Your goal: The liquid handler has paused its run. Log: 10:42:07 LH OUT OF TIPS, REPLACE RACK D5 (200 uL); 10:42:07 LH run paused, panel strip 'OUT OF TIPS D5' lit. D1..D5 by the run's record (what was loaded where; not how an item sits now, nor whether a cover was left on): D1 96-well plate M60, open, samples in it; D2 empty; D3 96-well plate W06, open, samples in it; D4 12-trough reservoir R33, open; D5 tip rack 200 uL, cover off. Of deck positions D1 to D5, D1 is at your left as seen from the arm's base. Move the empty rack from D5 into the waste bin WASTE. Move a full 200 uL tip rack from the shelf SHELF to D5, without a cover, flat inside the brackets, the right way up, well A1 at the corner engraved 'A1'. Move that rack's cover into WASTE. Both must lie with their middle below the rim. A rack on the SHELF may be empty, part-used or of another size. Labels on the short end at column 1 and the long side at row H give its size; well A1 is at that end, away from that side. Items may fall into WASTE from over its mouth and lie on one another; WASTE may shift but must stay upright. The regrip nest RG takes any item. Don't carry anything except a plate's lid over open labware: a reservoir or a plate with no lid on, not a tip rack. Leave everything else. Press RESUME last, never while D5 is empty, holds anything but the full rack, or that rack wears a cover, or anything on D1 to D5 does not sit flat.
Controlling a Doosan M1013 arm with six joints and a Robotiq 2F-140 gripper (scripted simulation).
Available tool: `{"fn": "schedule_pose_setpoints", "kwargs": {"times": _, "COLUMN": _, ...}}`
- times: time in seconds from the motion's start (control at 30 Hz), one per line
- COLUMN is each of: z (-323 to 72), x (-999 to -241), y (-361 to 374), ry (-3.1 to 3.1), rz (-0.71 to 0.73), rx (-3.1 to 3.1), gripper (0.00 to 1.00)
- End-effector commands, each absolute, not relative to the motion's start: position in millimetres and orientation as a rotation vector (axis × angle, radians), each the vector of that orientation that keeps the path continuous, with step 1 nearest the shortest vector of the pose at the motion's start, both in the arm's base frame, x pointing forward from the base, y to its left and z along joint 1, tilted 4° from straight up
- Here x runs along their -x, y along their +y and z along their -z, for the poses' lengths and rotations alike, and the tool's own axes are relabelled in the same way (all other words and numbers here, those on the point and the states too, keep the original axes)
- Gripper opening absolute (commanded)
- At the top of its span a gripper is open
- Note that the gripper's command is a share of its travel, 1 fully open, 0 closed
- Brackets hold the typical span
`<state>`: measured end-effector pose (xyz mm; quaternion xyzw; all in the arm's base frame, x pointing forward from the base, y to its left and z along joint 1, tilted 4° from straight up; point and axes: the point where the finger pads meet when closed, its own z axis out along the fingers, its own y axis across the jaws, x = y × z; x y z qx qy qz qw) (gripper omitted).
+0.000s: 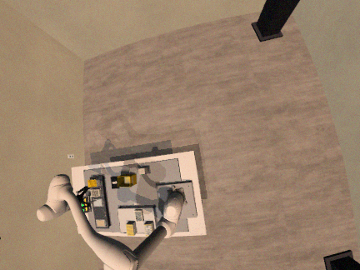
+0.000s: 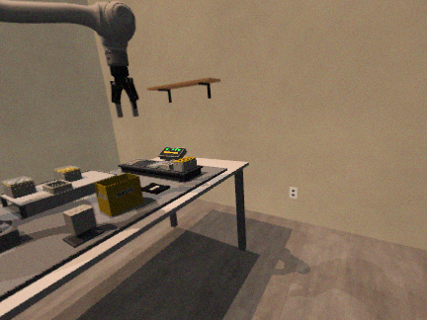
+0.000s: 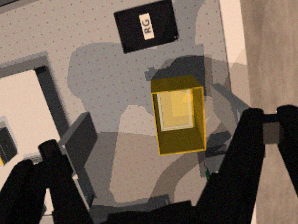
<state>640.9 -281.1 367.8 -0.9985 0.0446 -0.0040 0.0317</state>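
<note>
My gripper [image 2: 126, 106] hangs high above the table, open and empty. In the wrist view its two dark fingers frame the picture [image 3: 161, 136], and the yellow WASTE bin [image 3: 178, 116] stands upright below between them. A pale rectangular item lies inside the bin. The bin also shows on the table in the side view [image 2: 119, 194]. The black RG nest [image 3: 146, 25] lies empty beyond the bin. On the dark deck [image 2: 160, 169] a rack with a yellow top [image 2: 184, 163] sits at the end nearest the lit panel [image 2: 172, 152]. I cannot tell whether it wears a cover.
The low shelf [image 2: 44, 193] at the left carries three racks [image 2: 19, 186] [image 2: 56, 186] [image 2: 69, 173]. A small grey box [image 2: 79, 219] stands on a dark pad near the table's front edge. A wooden wall shelf [image 2: 184, 84] hangs beyond the gripper.
</note>
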Motion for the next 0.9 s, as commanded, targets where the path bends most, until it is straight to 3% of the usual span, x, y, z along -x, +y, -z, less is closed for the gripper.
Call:
{"fn": "schedule_pose_setpoints", "kwargs": {"times": 0.0, "z": -362, "x": -650, "y": -271, "ry": 0.138, "rz": 0.013, "rx": 3.075, "gripper": 0.77}}
{"fn": "schedule_pose_setpoints", "kwargs": {"times": 0.87, "z": -316, "x": -715, "y": -195, "ry": 0.138, "rz": 0.013, "rx": 3.075, "gripper": 0.77}}
